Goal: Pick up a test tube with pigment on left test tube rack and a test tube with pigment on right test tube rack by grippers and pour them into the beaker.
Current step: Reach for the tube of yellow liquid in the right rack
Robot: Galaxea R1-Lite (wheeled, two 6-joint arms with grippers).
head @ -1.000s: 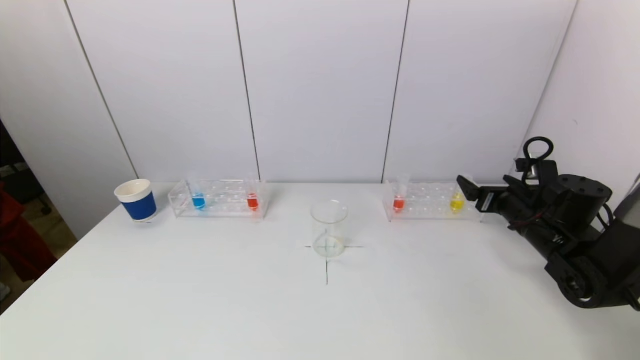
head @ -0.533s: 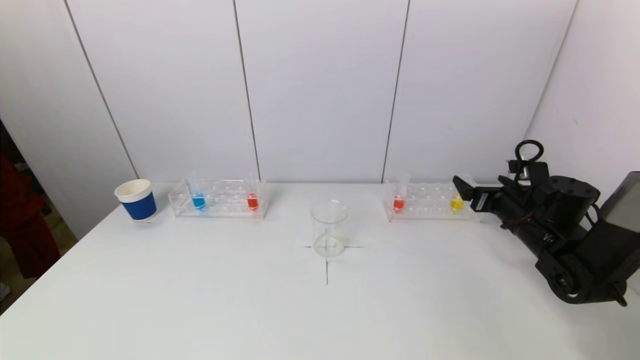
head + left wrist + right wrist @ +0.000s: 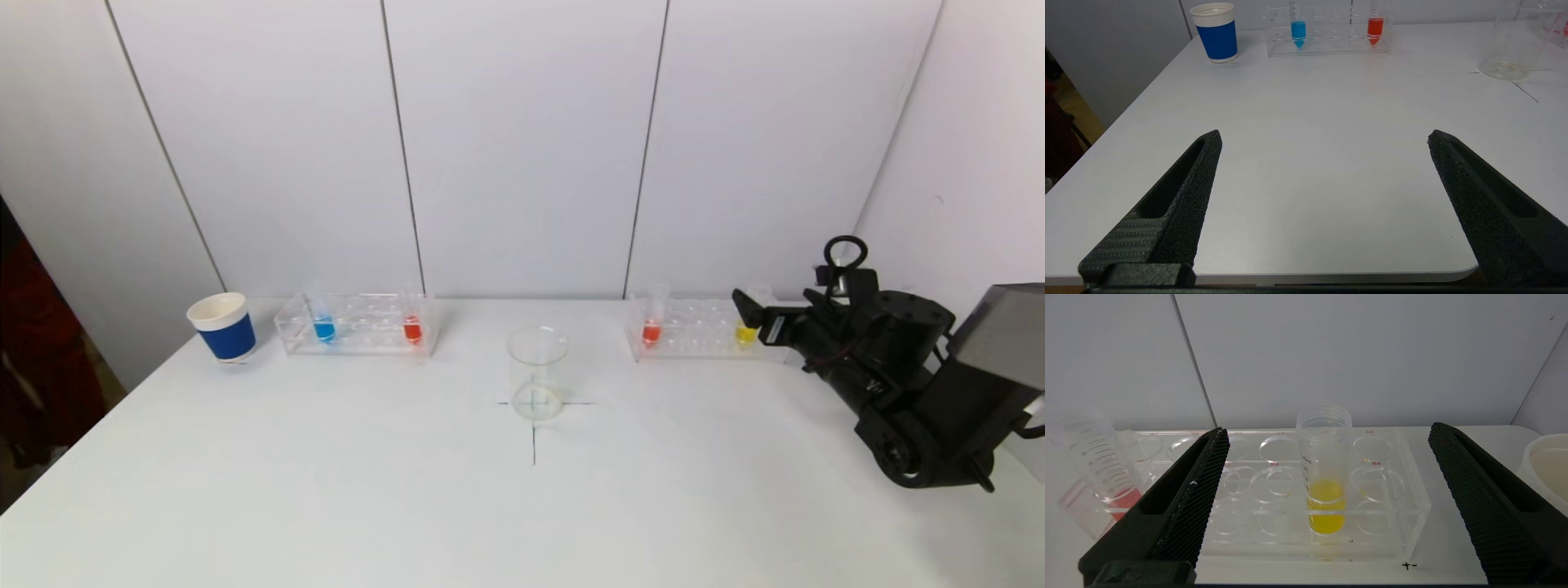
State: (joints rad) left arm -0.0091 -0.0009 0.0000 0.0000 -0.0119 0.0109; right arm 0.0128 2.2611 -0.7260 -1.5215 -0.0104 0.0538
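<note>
The left clear rack [image 3: 363,336] holds a blue tube [image 3: 324,327] and a red tube [image 3: 412,328]. The right clear rack [image 3: 698,336] holds a red tube [image 3: 651,331] and a yellow tube [image 3: 744,332]. The empty glass beaker [image 3: 536,371] stands between them on a cross mark. My right gripper [image 3: 747,314] is open just in front of the yellow tube [image 3: 1325,498], its fingers to either side and apart from it. My left gripper [image 3: 1325,136] is open and empty over the table's near left edge, far from the left rack [image 3: 1331,47].
A blue paper cup [image 3: 222,327] stands left of the left rack. A white container's rim [image 3: 1547,465] shows beside the right rack. The wall stands close behind both racks. The right rack's red tube stands at its left end.
My right arm has swung in and its gripper has crept left toward the yellow tube. The tubes, racks and beaker have not moved.
</note>
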